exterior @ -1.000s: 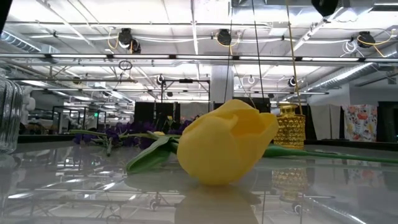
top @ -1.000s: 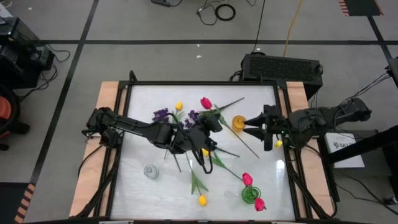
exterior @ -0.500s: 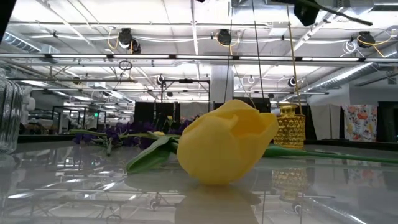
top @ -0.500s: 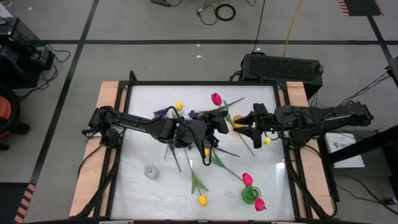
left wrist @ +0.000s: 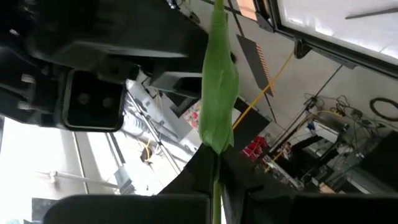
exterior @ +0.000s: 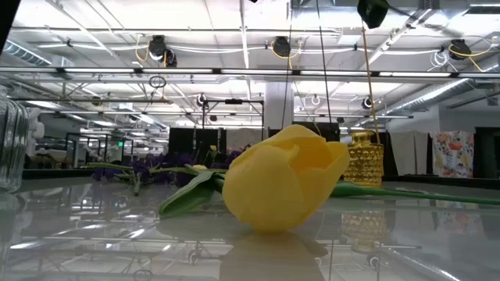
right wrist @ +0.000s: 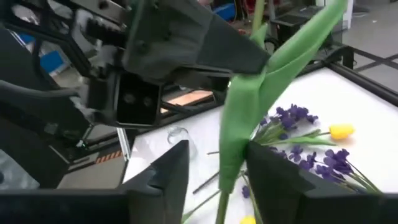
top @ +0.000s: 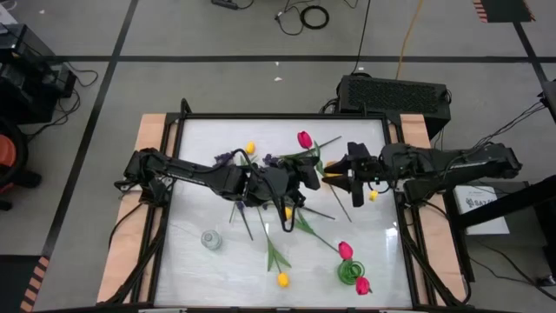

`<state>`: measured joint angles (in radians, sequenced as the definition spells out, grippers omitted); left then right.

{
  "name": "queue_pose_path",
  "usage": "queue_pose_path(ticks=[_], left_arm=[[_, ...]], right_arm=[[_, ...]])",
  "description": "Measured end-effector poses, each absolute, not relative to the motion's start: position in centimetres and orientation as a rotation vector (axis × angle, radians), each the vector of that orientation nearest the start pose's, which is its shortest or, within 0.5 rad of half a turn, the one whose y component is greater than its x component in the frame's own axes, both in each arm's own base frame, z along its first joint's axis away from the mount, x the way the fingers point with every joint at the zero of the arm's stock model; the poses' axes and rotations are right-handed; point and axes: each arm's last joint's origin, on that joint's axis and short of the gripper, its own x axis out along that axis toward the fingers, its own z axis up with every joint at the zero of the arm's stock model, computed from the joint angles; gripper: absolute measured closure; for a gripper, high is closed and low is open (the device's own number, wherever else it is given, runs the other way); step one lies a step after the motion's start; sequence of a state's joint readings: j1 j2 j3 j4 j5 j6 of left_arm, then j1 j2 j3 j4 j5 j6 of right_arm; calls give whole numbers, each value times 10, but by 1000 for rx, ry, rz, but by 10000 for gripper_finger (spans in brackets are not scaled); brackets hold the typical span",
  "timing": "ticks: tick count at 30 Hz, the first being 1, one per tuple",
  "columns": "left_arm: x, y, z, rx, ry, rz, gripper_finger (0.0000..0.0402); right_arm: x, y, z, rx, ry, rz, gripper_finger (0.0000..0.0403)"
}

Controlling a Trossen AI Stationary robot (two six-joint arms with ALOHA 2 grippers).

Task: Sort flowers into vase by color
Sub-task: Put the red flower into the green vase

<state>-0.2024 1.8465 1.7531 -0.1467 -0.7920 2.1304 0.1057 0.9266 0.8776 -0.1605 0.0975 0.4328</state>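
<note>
My left gripper (top: 301, 176) is over the table's middle, shut on the green stem of a pink-red tulip (top: 304, 139). My right gripper (right wrist: 231, 171) has come in from the right and is open. Its fingers stand on either side of that stem's leafy part (right wrist: 235, 134); whether they touch it I cannot tell. The gold vase (exterior: 365, 158) stands just below the right gripper. Purple sprigs (top: 224, 159) and yellow tulips (top: 250, 148) lie on the table behind, and another yellow tulip (exterior: 285, 181) lies near the front edge. My left gripper pinches the tulip's stem (left wrist: 215, 182) between its two fingers, just beside the long leaf (left wrist: 217, 93). The fingers come about level from the table's left and lie across the stem. The tulip is lifted clear of the table, its head tipped toward the far edge.
A clear glass vase (top: 209, 238) stands front left. A green vase (top: 351, 271) stands front right with pink tulips (top: 345, 250) beside it. Loose stems and leaves (top: 276, 254) lie across the middle. The table has a raised black frame (top: 282, 116).
My right gripper has moved toward the table's left, up to the held stem and over the gold vase. My left gripper has rolled, and the tulip's head has swung toward the far right.
</note>
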Motion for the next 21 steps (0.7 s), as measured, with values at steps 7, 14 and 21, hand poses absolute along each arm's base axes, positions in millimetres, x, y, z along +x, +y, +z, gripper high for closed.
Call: queue_pose_path(ticks=[7,14,21], left_arm=[[423,-66,374,2163,734,112,389],[423,-67,374,2159,732,112,389],[423,-67,375,1900,645,187,351]], right_arm=[[209,20,337,399,245,-14,343],[209,20,337,369,243,-17,395],[199,19,343,360,216,-7,398]])
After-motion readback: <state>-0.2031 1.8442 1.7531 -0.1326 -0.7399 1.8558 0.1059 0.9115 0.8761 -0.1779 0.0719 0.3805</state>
